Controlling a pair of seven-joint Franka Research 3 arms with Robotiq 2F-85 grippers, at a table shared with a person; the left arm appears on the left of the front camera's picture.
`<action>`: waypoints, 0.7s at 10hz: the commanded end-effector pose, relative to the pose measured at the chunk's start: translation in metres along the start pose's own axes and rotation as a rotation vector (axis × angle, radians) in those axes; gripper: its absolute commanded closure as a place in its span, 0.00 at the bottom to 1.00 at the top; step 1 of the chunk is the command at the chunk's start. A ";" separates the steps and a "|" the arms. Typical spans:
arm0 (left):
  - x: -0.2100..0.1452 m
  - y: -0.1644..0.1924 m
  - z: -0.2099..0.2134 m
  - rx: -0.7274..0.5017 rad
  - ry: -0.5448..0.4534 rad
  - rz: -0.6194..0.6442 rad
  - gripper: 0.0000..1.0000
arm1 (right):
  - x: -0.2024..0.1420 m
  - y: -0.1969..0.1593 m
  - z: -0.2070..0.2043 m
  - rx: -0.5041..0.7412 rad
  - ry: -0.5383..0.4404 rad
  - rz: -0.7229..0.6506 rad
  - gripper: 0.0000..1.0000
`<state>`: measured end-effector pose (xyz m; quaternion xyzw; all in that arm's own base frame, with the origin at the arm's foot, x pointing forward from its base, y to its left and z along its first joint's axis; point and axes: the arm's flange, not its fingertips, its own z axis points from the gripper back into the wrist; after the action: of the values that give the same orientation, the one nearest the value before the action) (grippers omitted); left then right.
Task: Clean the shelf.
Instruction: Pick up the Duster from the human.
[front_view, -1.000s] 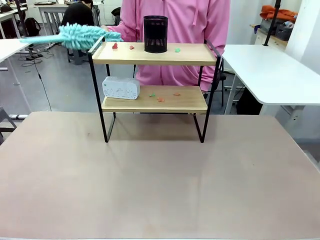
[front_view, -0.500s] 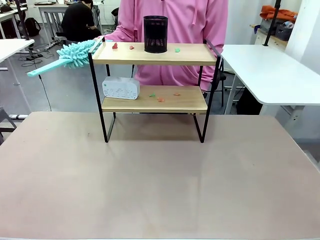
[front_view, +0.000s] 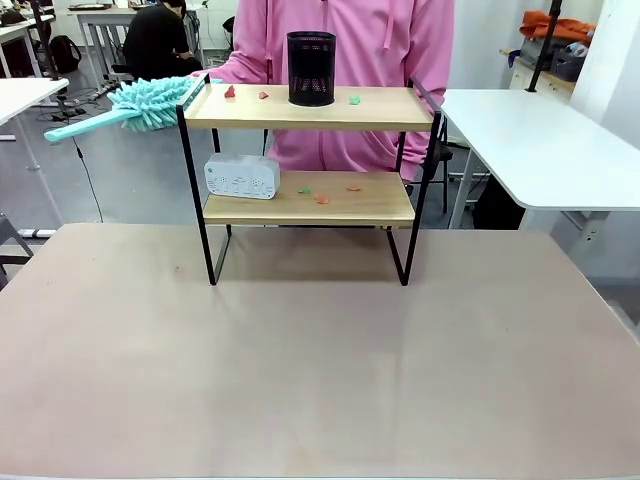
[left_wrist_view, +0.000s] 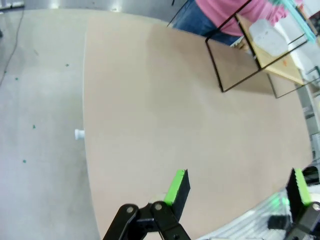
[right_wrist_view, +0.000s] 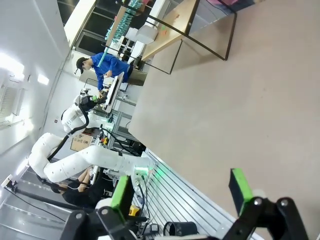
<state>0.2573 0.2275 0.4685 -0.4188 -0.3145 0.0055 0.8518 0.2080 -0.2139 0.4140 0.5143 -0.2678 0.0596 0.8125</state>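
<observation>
the shelf (front_view: 390, 108) stands in the upper middle of the front view, on the far part of the tan surface (front_view: 300, 360). on its top board a black mesh cup (front_view: 311, 68) stands upright near the middle, with a red scrap (front_view: 230, 92) to its left and a green scrap (front_view: 354, 99) to its right. on the lower board a white box (front_view: 241, 176) sits at the left end, and a few small bits (front_view: 321, 198), red and green, lie nearer the middle. a person in a pink top (front_view: 400, 40) stands close behind the shelf. a teal duster (front_view: 150, 100) is in the air at the upper left, its fluffy head just beside the shelf's left rail and its handle pointing left and slightly down; what holds it i cannot tell. the left claw (left_wrist_view: 237, 181) is released, its green pads wide apart over the near edge of the surface with nothing between them, and the shelf shows at the upper right of that view. the right claw (right_wrist_view: 180, 186) is released too and holds nothing, with the shelf at the top of its view.
</observation>
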 end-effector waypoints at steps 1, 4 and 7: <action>0.076 -0.016 -0.012 -0.072 0.020 0.056 0.00 | 0.002 0.000 0.000 0.012 -0.016 0.030 0.00; 0.137 -0.026 -0.067 -0.214 0.084 0.106 0.00 | 0.002 0.000 0.000 0.012 -0.016 0.030 0.00; 0.131 -0.040 -0.064 -0.161 0.039 0.057 0.00 | 0.002 0.000 0.000 0.012 -0.016 0.030 0.00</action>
<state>0.4019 0.1887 0.5278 -0.4947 -0.2551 0.0015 0.8308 0.2078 -0.2141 0.4131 0.5139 -0.2675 0.0596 0.8129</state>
